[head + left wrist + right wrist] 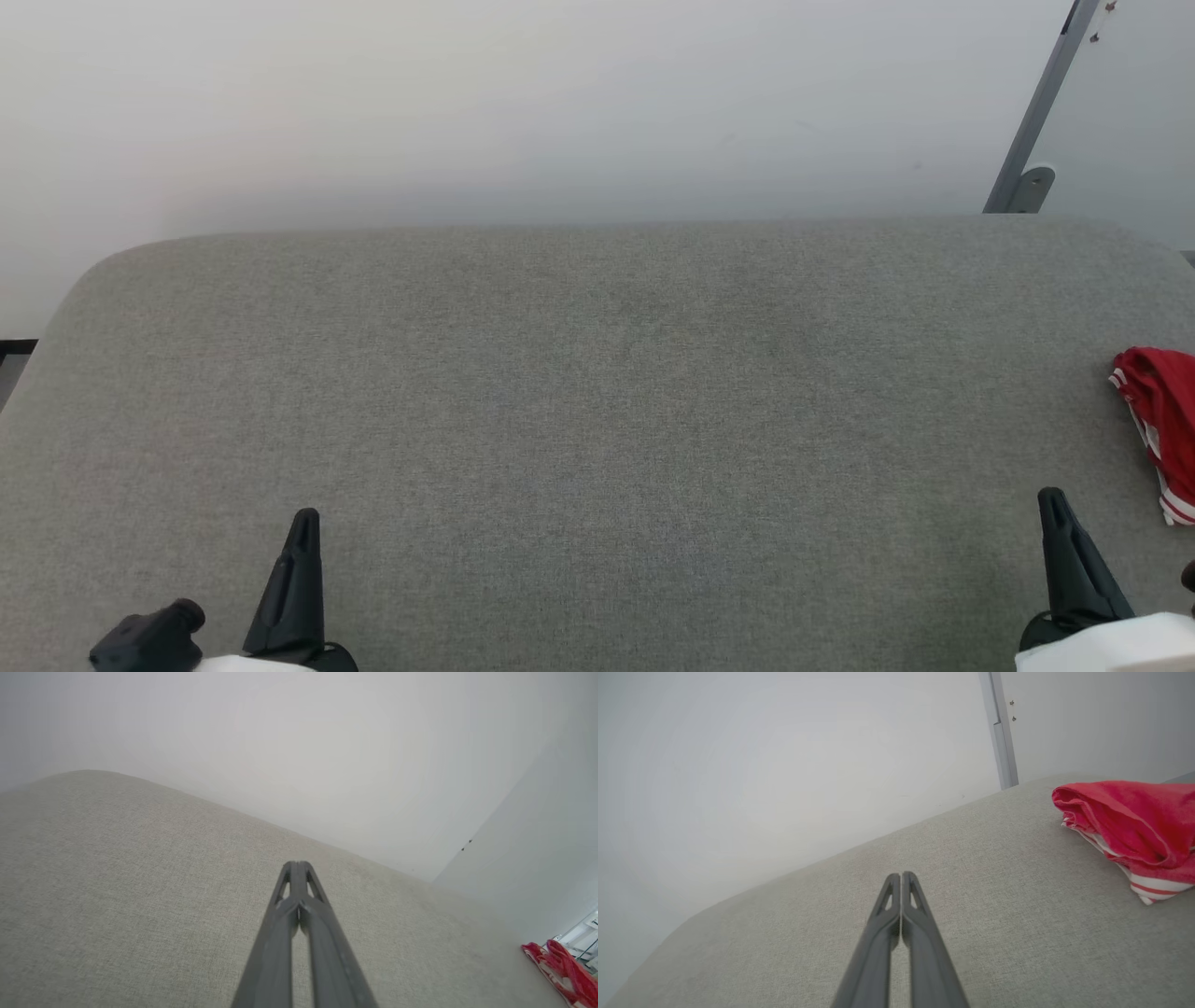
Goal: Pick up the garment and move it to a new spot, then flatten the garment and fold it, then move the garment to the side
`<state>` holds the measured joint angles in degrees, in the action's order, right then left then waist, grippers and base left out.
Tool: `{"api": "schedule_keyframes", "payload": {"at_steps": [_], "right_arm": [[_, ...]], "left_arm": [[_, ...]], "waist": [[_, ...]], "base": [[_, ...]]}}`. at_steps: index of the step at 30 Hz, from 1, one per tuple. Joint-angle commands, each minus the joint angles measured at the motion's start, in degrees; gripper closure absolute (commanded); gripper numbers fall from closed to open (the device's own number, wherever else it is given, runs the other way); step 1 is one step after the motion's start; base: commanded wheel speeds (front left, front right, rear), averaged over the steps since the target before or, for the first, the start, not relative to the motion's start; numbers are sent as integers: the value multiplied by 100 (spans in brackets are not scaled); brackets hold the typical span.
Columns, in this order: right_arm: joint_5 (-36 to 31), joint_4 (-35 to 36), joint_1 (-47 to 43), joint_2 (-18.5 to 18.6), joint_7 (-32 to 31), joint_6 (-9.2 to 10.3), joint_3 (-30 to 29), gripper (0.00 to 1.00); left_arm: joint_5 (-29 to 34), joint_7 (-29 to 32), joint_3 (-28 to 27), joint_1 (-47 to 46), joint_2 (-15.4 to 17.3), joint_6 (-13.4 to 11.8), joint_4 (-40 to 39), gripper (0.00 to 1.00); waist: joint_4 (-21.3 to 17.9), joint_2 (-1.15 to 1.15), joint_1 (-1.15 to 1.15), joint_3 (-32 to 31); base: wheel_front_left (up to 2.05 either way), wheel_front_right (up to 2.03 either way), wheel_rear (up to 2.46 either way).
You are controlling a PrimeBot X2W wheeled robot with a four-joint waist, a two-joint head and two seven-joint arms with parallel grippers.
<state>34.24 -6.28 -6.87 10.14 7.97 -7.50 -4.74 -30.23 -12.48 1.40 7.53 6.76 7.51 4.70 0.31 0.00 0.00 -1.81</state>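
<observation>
The garment (pixel 1160 411) is a red shirt with white-and-red striped trim, bunched up at the far right edge of the grey padded surface (pixel 597 392), partly cut off by the frame. It also lies at the upper right of the right wrist view as a crumpled red garment (pixel 1134 826), and as a small red heap (pixel 558 970) at the lower right of the left wrist view. My right gripper (pixel 1053 499) is shut and empty, a short way to the left of and nearer than the shirt. My left gripper (pixel 305 518) is shut and empty at the lower left, far from it.
A pale wall rises behind the padded surface. A grey metal post (pixel 1036 121) leans at the back right, seen too in the right wrist view as a post (pixel 999 732). The surface's rounded back-left corner (pixel 103 271) drops off to the floor.
</observation>
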Motion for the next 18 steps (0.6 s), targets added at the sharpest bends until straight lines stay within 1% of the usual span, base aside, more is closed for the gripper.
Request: {"api": "schedule_keyframes", "payload": {"at_steps": [1,18], "right_arm": [[219,46,183,9,-52,-1,-34,100],[1510,-140,456,-159,-375,0,-70,100]], "left_arm": [[-254,55,-45,-181,19,-7,-44,100],[-1695,418,-142,-482,-14,-2,200,100]], "waist": [[0,0,0,2],[-4,0,0,32]], "base": [[0,0,0],[0,0,0]]}}
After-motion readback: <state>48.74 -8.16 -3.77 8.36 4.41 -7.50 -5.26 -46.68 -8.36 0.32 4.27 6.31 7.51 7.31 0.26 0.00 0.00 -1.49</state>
